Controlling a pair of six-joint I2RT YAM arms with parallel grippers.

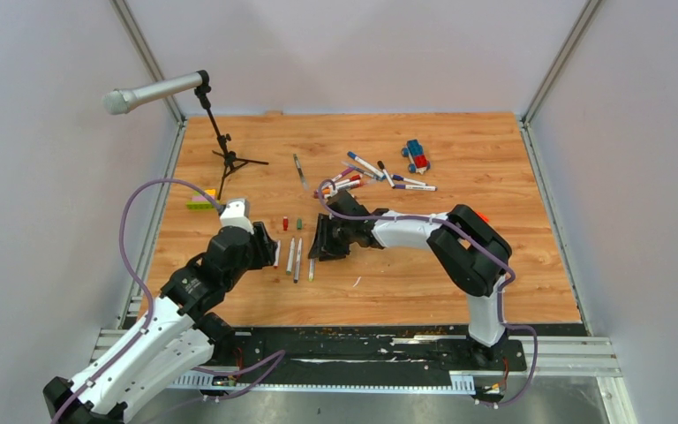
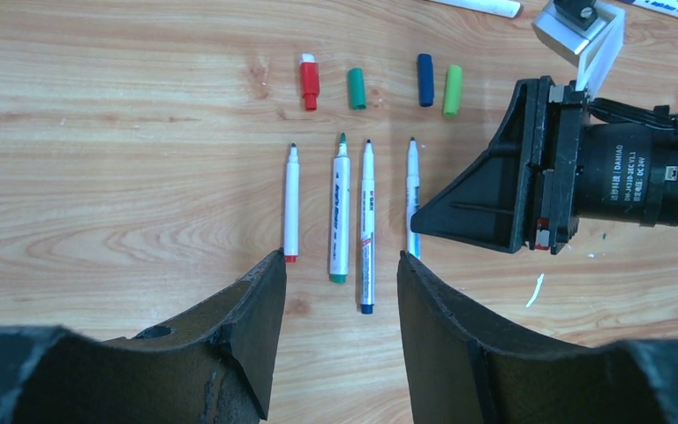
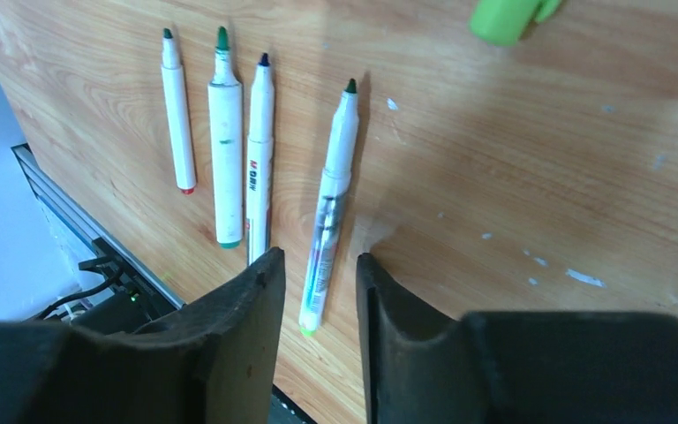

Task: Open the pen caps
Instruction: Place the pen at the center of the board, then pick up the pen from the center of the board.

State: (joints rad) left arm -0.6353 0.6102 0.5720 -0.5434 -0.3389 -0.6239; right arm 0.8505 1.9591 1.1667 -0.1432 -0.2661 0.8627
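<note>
Pen caps point(image 2: 356, 88) already off lie in a short row across the upper middle of the left wrist view: small plastic cylinders in red-and-white, green, dark blue and lime. Just below them four slim white-barrelled uncapped pens point(image 2: 340, 216) lie side by side, tips toward the caps. In the overhead view a loose heap of capped marker pens point(image 1: 364, 164) sits above centre, well apart from the row; those, we judge, remain to be done.

Our right gripper point(image 3: 318, 265) stands with jaws parted either side of the lime-ended pen point(image 3: 335, 177), which lies on the wooden table point(image 3: 538, 177), apparently touching neither finger. Our left gripper point(image 2: 342, 274) hangs over the lower ends of the row, jaws spread and empty.

We expect each cap to be light, hard and smooth, prone to roll or squirt from a pinch, and seated by friction. We would clamp the stiff barrel near its middle with one gripper, pinch the cap across its round sides with the other, and pull straight along the pen.
</note>
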